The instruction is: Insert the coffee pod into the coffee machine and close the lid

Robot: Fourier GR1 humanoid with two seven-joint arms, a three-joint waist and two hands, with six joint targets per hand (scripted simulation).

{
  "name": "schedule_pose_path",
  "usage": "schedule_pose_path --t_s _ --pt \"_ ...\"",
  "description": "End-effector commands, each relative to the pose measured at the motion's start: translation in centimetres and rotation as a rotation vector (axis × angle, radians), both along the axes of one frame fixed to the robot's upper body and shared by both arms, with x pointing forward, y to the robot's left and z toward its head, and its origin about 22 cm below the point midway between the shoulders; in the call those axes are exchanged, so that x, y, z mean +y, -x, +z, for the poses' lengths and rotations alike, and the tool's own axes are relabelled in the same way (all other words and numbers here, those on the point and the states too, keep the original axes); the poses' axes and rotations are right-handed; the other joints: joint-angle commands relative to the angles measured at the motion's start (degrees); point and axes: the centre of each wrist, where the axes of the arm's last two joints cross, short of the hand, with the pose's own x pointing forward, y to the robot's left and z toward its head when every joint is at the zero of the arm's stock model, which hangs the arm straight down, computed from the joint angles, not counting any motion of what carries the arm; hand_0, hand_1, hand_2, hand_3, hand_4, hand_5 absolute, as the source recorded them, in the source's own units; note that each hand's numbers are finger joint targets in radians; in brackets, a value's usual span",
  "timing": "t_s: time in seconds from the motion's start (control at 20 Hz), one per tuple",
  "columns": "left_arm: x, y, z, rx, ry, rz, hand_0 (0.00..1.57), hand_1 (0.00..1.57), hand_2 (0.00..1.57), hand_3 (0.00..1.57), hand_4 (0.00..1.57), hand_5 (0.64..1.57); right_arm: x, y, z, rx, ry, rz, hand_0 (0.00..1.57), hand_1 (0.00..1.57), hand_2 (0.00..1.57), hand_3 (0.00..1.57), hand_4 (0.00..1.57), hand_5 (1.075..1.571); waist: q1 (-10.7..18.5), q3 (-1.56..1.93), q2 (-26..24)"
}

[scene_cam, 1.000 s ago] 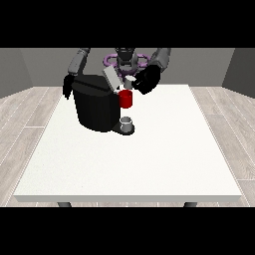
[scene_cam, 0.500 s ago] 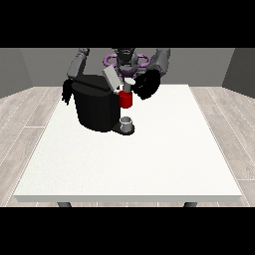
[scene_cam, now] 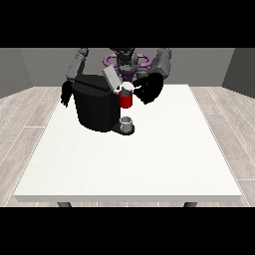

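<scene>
Front view: coffee machine [scene_cam: 97, 107] lid [scene_cam: 111, 78] raised, hand [scene_cam: 148, 88] beside it.

— Where does the single front view stand?
— Across the white table [scene_cam: 124, 164] from the robot [scene_cam: 127, 62], raised and tilted down, so the tabletop fills the middle and the near edge runs along the bottom.

— Which way does it face?
— Straight at the robot, seen small at the top, its arms reaching toward the lens.

— How near?
— Set well back; the coffee machine [scene_cam: 97, 102] sits at the far side. There is no second view to compare.
</scene>
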Motion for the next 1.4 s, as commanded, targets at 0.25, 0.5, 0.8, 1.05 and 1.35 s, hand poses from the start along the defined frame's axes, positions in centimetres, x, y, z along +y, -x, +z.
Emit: schedule_pose_path --t_s 0.25,0.5,0.8,1.05,1.35 --pt "-1.5 -0.4 -0.6 0.002 -0.049 0.019 1.43 1.43 1.45 1.4 0.61 1.571 1.6 -0.5 -0.3 0.024 -0.033 0.014 0.0 0.0 0.0 0.0 0.27 1.571 -0.5 -0.03 -0.8" --pt "-3.1 -0.3 -3.3 -0.028 0.091 -0.065 0.0 0.0 0.35 0.35 0.0 1.571 -2.5 -0.3 -0.7 0.055 -0.04 -0.026 0.0 0.0 0.0 0.0 0.34 1.571 1.9 -0.06 -1.7" --pt "-6.8 1.4 -12.7 0.121 0.267 -0.237 0.0 0.0 0.0 0.0 0.0 1.571 -5.5 4.0 -6.2 0.164 -0.084 -0.146 0.0 0.0 0.0 0.0 0.26 1.571 9.5 -0.04 -10.4" --pt "-1.5 5.4 -22.6 0.213 0.457 -0.169 0.0 0.0 0.0 0.0 0.0 1.571 -3.1 8.7 -9.8 0.221 -0.09 -0.13 0.0 0.0 0.0 0.0 0.23 1.571 10.4 -0.18 -18.6" --pt "-1.0 12.0 -31.7 0.355 0.647 -0.186 0.0 0.0 0.0 0.0 0.27 1.571 -2.1 11.9 -11.5 0.297 -0.047 -0.108 0.0 0.0 0.0 0.0 0.0 1.571 15.1 -0.13 -29.9"
